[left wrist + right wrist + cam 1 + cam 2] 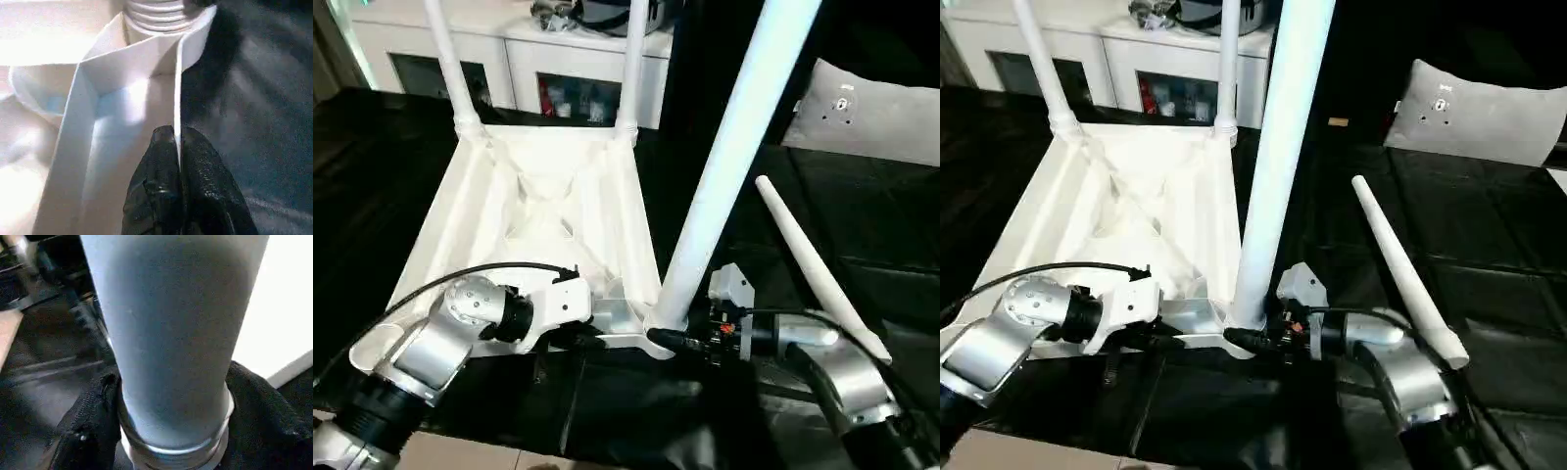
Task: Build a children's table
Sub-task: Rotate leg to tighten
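The children's table top (538,196) lies upside down on black cloth, ribbed underside up. Two legs (450,69) (634,59) stand in its far corner sockets. A third leg (734,147) stands slightly tilted in the near right socket. My right gripper (173,396) holds that leg at its base, with a black finger (93,416) on each side touching it. My left gripper (177,147) is shut on the thin near rim wall (178,88) of the top, close to the same corner. A loose leg (818,269) lies on the cloth to the right.
A white cabinet (509,49) with clutter on top stands behind the table. A grey cushion (881,113) lies at the back right. The cloth's front edge and pale floor (460,455) show at the bottom left.
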`<state>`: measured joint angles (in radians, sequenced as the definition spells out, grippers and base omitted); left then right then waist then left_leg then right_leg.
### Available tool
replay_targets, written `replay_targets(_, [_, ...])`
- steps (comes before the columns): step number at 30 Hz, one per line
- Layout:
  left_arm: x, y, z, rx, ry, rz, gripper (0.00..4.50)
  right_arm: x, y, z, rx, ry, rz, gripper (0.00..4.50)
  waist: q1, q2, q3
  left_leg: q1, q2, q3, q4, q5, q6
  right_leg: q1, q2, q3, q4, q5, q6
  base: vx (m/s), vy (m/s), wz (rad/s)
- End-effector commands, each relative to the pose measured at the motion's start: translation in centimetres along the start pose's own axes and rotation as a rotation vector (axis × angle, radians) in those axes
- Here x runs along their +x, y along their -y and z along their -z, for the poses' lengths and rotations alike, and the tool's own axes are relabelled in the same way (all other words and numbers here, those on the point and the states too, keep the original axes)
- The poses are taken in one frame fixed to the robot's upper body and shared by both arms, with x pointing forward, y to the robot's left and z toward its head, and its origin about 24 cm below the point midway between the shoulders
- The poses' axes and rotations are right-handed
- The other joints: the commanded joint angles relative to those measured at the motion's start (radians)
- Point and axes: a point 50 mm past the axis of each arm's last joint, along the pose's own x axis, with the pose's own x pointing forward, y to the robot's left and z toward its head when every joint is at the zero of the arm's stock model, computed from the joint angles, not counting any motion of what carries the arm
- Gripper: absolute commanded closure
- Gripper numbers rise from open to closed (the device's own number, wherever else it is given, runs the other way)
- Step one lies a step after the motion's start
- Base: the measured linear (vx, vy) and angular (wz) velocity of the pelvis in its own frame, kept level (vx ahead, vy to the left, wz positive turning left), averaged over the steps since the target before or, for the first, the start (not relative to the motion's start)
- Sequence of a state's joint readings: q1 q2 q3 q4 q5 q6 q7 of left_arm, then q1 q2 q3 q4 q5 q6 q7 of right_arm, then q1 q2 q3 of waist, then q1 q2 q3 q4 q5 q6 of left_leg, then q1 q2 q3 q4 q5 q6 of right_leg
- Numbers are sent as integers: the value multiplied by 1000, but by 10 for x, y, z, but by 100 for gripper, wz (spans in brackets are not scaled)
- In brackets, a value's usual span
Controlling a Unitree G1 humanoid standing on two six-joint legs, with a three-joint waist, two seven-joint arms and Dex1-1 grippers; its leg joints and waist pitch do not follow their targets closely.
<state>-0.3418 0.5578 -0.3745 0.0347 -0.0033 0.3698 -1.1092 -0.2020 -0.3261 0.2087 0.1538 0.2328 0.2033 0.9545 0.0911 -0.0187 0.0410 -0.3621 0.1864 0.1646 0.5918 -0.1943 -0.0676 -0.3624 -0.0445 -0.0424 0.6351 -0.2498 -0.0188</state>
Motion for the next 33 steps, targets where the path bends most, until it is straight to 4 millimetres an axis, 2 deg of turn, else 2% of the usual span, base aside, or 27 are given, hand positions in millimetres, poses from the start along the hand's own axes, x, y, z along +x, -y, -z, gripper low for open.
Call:
replay_targets(1, [14, 2, -9, -67, 29, -95, 450, 23, -17, 10, 55, -6, 25, 176, -8, 11, -36, 14, 51, -13, -78, -195, -4, 32, -95, 48, -79, -77, -227, 0, 0, 0])
replay_targets(2, [19, 2, -11, -93, 31, -134, 450, 29, -19, 11, 85, 9, 59, 176, -9, 11, -33, 18, 49, -14, -80, -232, -13, 30, -95, 49, -86, -155, -214, 0, 0, 0])
replay_targets(4, [29, 1, -17, -149, 45, -224, 450, 44, -21, 12, 158, 30, 160, 176, -25, 12, -23, 26, 47, -20, -90, -347, -46, 20, -99, 50, -108, -400, -160, -57, 4, -9])
replay_targets(6, [34, 0, -22, -176, 64, -264, 450, 50, -19, 11, 183, 37, 208, 176, -34, 7, -23, 30, 43, -25, -86, -374, -48, 18, -105, 53, -120, -493, -123, 0, 0, 0])
replay_targets(7, [37, -1, -26, -192, 77, -285, 450, 53, -18, 11, 200, 38, 238, 176, -39, 7, -24, 26, 42, -26, -87, -365, -46, 19, -104, 53, -119, -498, -117, 0, 0, 0])
replay_targets(8, [41, -2, -31, -208, 98, -318, 450, 58, -16, 11, 212, 35, 283, 176, -39, 7, -26, 28, 42, -28, -87, -360, -42, 16, -104, 50, -124, -499, -107, 0, 0, 0])
replay_targets(9, [48, -2, -41, -231, 122, -356, 450, 64, -14, 10, 203, 21, 306, 176, -45, 8, -27, 28, 43, -27, -88, -352, -39, 14, -100, 51, -120, -454, -113, 0, 0, 0])
replay_targets(10, [49, -2, -42, -233, 123, -359, 450, 65, -14, 10, 202, 19, 307, 176, -45, 8, -27, 28, 43, -27, -88, -352, -39, 14, -100, 51, -120, -454, -113, 0, 0, 0])
replay_targets(11, [55, -1, -51, -246, 142, -393, 450, 68, -9, 10, 206, 7, 367, 176, -48, 8, -29, 26, 42, -27, -87, -347, -34, 15, -98, 50, -117, -419, -118, 0, 0, 0])
replay_targets(14, [59, 1, -59, -238, 145, -395, 450, 70, -4, 9, 266, 19, 429, 176, -53, 8, -36, 17, 41, -24, -86, -291, -14, 22, -95, 52, -108, -293, -142, 0, 0, 0])
replay_targets(18, [59, 3, -57, -218, 116, -379, 450, 70, -6, 9, 311, 42, 413, 176, -50, 10, -43, 9, 42, -20, -80, -193, 14, 28, -93, 51, -96, -121, -172, 0, 0, 0])
replay_targets(19, [58, 3, -56, -218, 111, -382, 450, 69, -6, 9, 315, 43, 409, 120, -50, 9, -44, 7, 41, -19, -79, -179, 18, 29, -93, 51, -94, -99, -176, 0, 0, 0])
replay_targets(21, [54, 1, -52, -204, 91, -385, 450, 68, -6, 10, 332, 56, 407, 106, -47, 12, -46, 5, 39, -17, -75, -138, 30, 33, -95, 51, -88, -26, -190, 0, 0, 0])
replay_targets(23, [53, 1, -50, -198, 85, -386, 450, 68, -6, 10, 337, 61, 410, 100, -50, 10, -43, 4, 40, -17, -78, -160, 32, 32, -94, 50, -91, -50, -192, 0, 0, 0])
replay_targets(26, [46, 0, -35, -149, 25, -358, 450, 53, -1, 8, 277, 90, 416, 61, -52, 16, -41, 8, 41, -18, -81, -210, 17, 28, -93, 52, -98, -123, -181, 0, 0, 0])
replay_targets(29, [41, -2, -29, -141, 9, -341, 450, 40, 1, 6, 228, 100, 385, 47, -51, 16, -42, 10, 44, -18, -81, -199, 17, 28, -90, 51, -93, -75, -186, 0, 0, 0])
replay_targets(30, [41, -2, -29, -139, 9, -338, 450, 39, 2, 6, 223, 99, 382, 23, -49, 16, -42, 9, 44, -17, -80, -190, 19, 29, -91, 52, -91, -54, -191, 0, 0, 0])
replay_targets(31, [39, -3, -26, -125, 5, -318, 450, 31, 2, 5, 185, 92, 358, 15, -49, 12, -41, 7, 42, -16, -80, -189, 22, 30, -91, 52, -93, -54, -193, 0, 0, 0])
replay_targets(33, [35, -3, -21, -97, 0, -272, 450, 15, 4, 4, 123, 79, 316, 5, -45, 12, -40, 7, 42, -15, -79, -195, 30, 30, -91, 52, -96, -76, -188, 0, 0, 0])
